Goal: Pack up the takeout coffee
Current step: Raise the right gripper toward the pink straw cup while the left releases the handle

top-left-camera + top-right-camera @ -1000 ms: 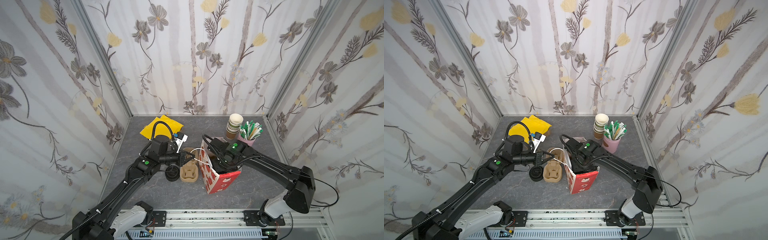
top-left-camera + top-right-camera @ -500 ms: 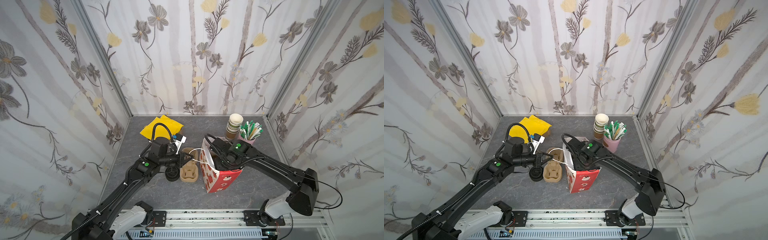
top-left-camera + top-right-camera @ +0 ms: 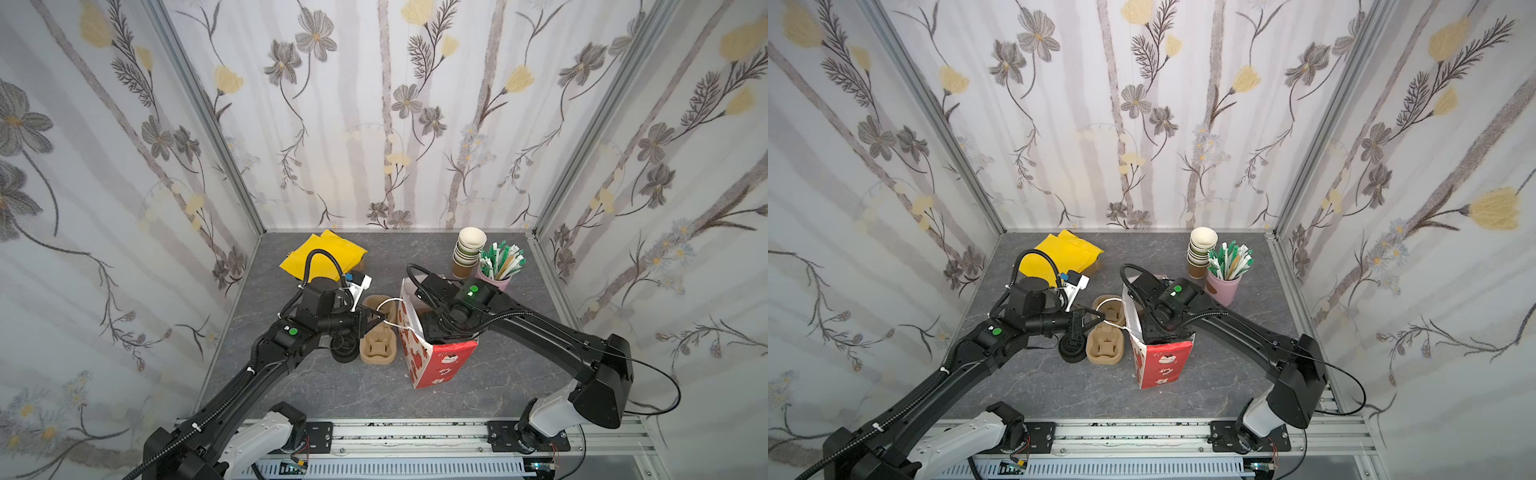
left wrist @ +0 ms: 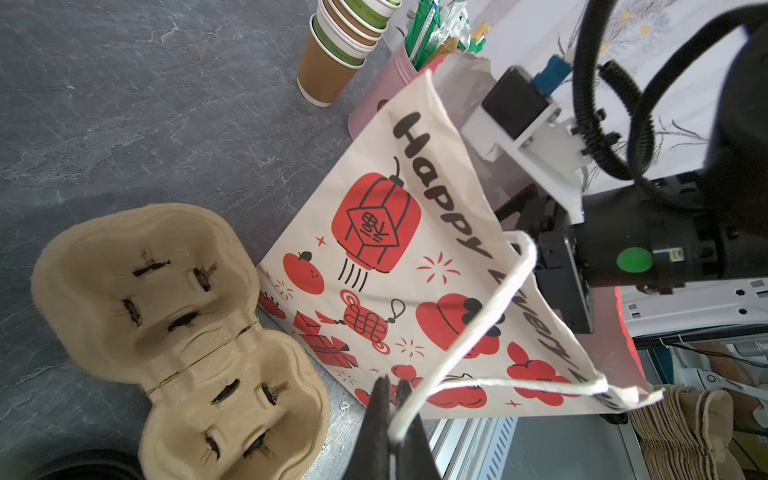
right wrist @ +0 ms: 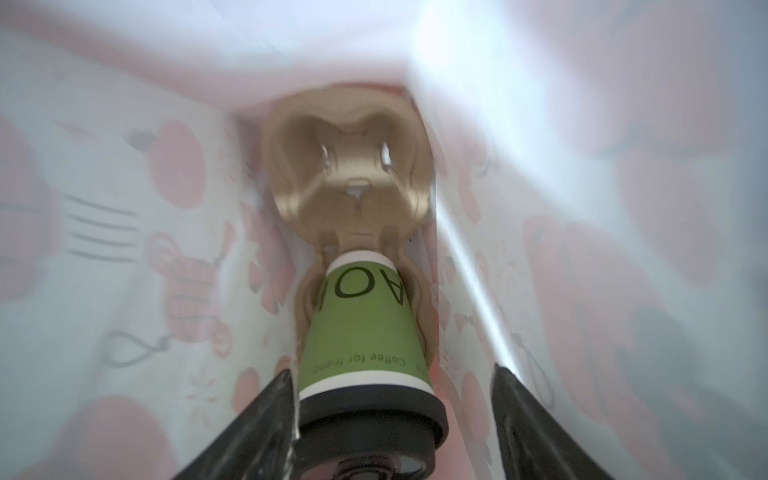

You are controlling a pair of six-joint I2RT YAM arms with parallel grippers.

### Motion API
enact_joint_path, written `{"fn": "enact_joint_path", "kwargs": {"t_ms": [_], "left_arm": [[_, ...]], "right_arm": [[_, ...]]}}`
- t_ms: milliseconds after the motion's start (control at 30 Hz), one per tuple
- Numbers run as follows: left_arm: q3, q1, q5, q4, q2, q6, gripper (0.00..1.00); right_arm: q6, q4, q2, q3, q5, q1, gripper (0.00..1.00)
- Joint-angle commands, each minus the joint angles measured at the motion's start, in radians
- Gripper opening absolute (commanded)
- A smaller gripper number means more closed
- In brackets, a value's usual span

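The takeout coffee (image 5: 365,332), a green paper cup with a black lid, sits in one pocket of a brown pulp carrier (image 5: 349,174) at the bottom of the red-and-white paper bag (image 3: 440,365). My right gripper (image 5: 392,374) reaches down inside the bag and stands open around the lid. One finger (image 5: 274,399) touches the lid's rim, the other stands apart from it. In both top views the bag hides those fingers. My left gripper (image 4: 392,386) is shut on the bag's white string handle (image 4: 478,332) and holds it out sideways from the bag's rim (image 3: 1129,328).
Left of the bag, an empty pulp carrier (image 3: 376,345) lies beside a short pile of black lids (image 3: 344,351). At the back stand stacked lidless cups (image 3: 467,253), a pink holder of green straws (image 3: 498,266) and yellow napkins (image 3: 322,257).
My right wrist has shifted slightly to the right over the bag's mouth. The left arm has sunk a touch and keeps the handle.
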Motion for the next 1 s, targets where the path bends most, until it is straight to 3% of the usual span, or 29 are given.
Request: {"fn": "enact_joint_path", "kwargs": {"t_ms": [0, 333, 733, 833, 967], "left_arm": [[-0.007, 0.001, -0.004, 0.025, -0.003, 0.019, 0.00], [-0.011, 0.001, -0.011, 0.026, -0.010, 0.029, 0.00], [0.055, 0.001, -0.061, 0.025, -0.049, 0.064, 0.59], [0.101, 0.001, -0.154, 0.025, -0.088, 0.077, 0.73], [0.166, 0.001, -0.396, 0.026, -0.130, 0.075, 0.82]], "right_arm": [[0.036, 0.023, -0.020, 0.025, 0.038, -0.002, 0.79], [0.019, 0.176, -0.119, 0.064, 0.011, 0.008, 0.74], [-0.096, 0.222, -0.289, 0.128, 0.043, 0.015, 0.68], [-0.118, 0.218, -0.358, 0.129, 0.122, 0.016, 0.68], [-0.087, 0.152, -0.432, 0.128, 0.272, -0.038, 0.70]]}}
